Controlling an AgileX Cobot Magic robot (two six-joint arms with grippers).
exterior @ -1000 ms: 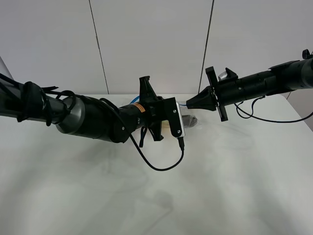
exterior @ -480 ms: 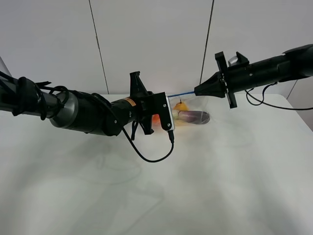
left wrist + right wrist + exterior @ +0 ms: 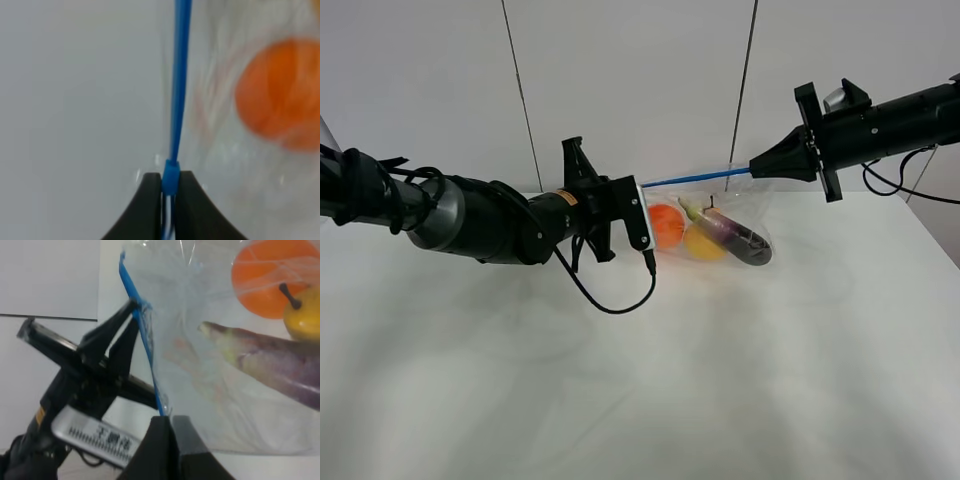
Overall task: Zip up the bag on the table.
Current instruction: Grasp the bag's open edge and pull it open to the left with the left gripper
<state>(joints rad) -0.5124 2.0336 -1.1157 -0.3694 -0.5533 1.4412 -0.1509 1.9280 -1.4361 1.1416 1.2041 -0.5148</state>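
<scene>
The clear bag [image 3: 720, 215] hangs between my two grippers, just above the white table [image 3: 620, 400]. Its blue zipper strip [image 3: 695, 178] is stretched taut along the top. An orange [image 3: 665, 225], a yellow fruit [image 3: 704, 244] and a purple eggplant [image 3: 742, 241] show through. My left gripper [image 3: 642, 187] is shut on the blue zipper piece [image 3: 171, 177] partway along the strip. My right gripper [image 3: 754, 168] is shut on the strip's right end [image 3: 159, 402]. The right wrist view shows the left gripper [image 3: 135, 307] partway along the strip, and the bag's contents [image 3: 270, 360].
A black cable [image 3: 610, 300] loops down from the left wrist and back up to the arm. A pale panelled wall [image 3: 630, 80] stands behind the table's far edge.
The grippers have moved apart: the left one leftward, the right one right and up. The blue strip between them is now much longer, and the bag and its fruit show in full.
</scene>
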